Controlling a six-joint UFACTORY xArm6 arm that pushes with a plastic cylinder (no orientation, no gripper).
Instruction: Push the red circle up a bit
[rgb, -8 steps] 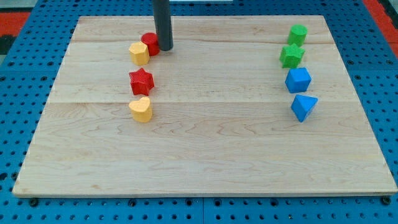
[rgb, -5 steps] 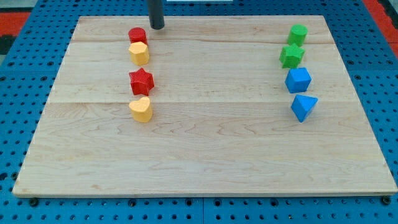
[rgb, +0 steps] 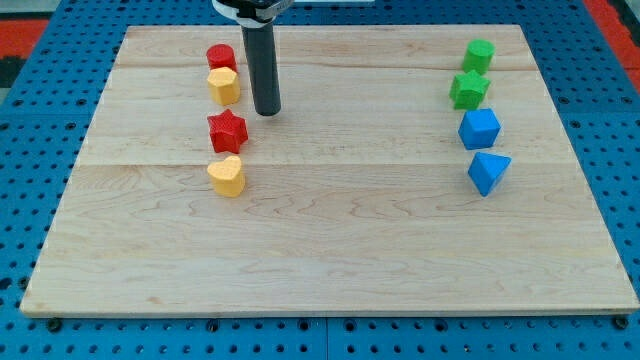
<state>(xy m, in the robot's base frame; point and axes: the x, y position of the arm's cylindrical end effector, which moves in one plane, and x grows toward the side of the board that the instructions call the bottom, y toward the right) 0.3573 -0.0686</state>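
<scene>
Camera view: my tip (rgb: 266, 112) has moved level beside the yellow block (rgb: 223, 86); red circle (rgb: 221, 57) unmoved; no claw.

Wooden board (rgb: 330, 250), red circle (rgb: 221, 57), two yellow blocks (rgb: 223, 86), red star (rgb: 228, 131), two green blocks (rgb: 469, 90), two blue blocks (rgb: 479, 128)

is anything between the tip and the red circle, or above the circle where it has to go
Yes. The yellow block sits just below the red circle, between it and my tip, which is lower and to the view's right. Toward the view's top, nothing visible blocks the circle.
</scene>
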